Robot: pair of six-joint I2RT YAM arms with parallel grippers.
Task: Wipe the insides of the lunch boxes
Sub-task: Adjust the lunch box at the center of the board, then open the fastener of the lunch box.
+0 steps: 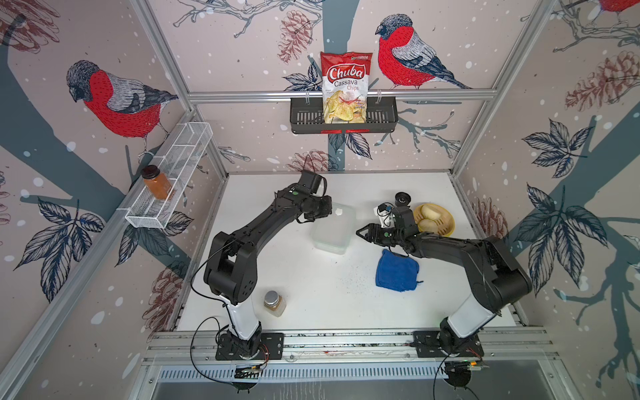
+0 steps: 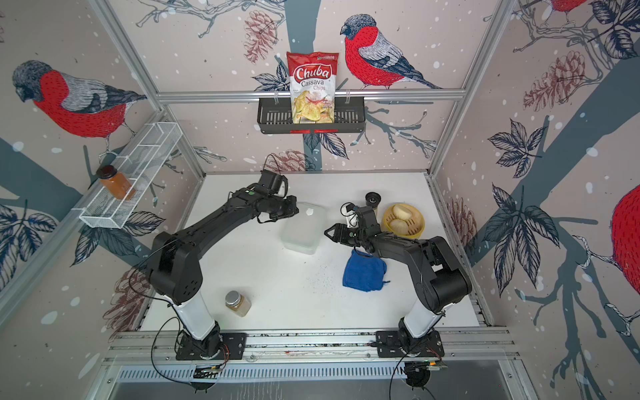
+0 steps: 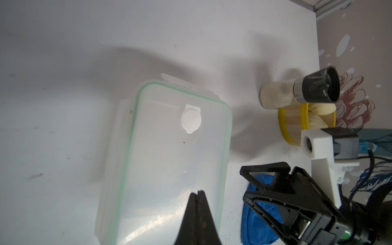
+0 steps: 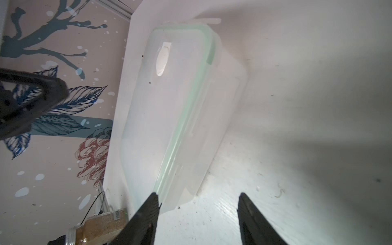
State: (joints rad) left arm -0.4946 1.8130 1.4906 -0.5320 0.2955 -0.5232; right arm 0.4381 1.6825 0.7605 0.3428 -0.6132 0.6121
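- Translucent whitish plastic, rectangular with rounded corners: the tub [image 1: 331, 239] sits in the middle of the white matte surface [image 1: 311, 287], between the two claws
- Clear and flat, the lid [image 3: 176, 152] lies on top of the tub, edged by a pale green seal and bearing a round white tab near one end
- Black tapered fingers of the left claw [image 3: 198, 192] are pressed tight together above the lid, gripping nothing
- Fingers of the right claw [image 4: 198, 196] stand well spread with nothing between them; one tip is just beside a corner of the tub, contact unclear
- Blue, nubby and crumpled, the cloth [image 1: 396, 272] lies under the right arm, near the tub
- Round yellow basket [image 1: 446, 230] holds smooth pale buns, behind the right claw
- Dark specks dot the surface beside the cloth
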